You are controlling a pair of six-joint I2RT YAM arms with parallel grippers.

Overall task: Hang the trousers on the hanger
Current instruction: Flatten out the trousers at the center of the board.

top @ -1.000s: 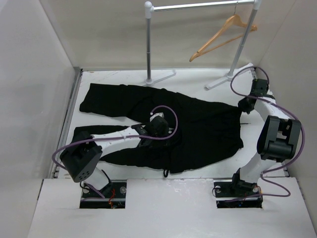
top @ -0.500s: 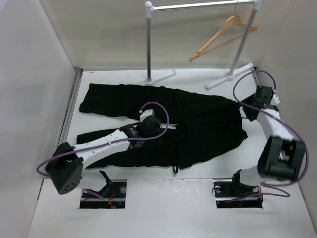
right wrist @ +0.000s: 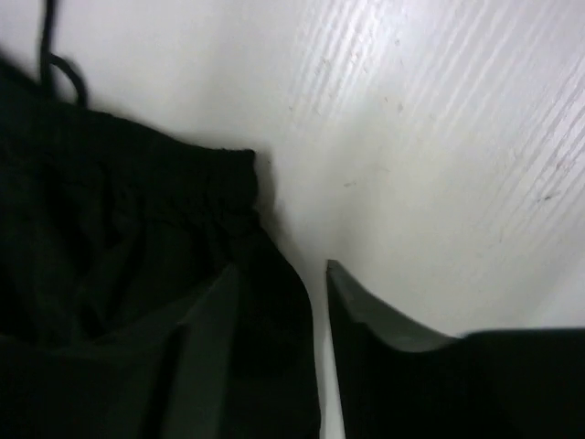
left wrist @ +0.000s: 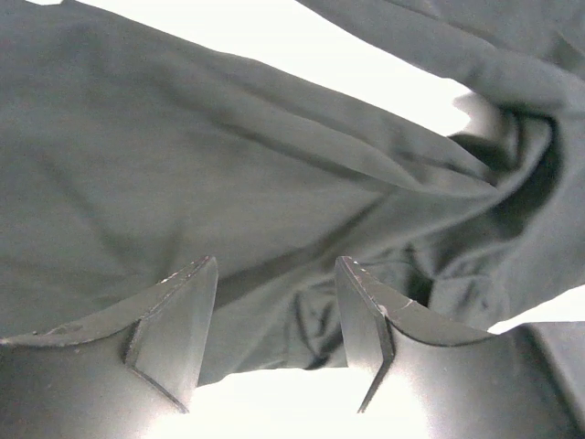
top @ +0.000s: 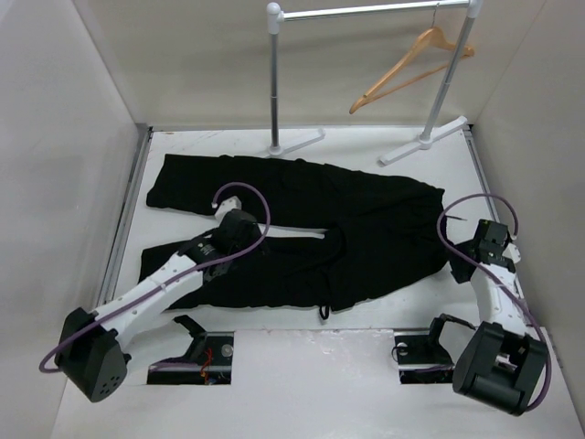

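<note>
The trousers [top: 384, 229] lie flat on the table [top: 366, 146]; the hanger [top: 393, 74] hangs far back on the right. The left gripper [left wrist: 274, 265] is open over the legs. The right gripper [right wrist: 279, 274] is open at the right waist edge. Each should go low and pinch plenty of cloth.

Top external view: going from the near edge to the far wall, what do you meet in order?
Arm bases → trousers → stand feet → hanger.
</note>
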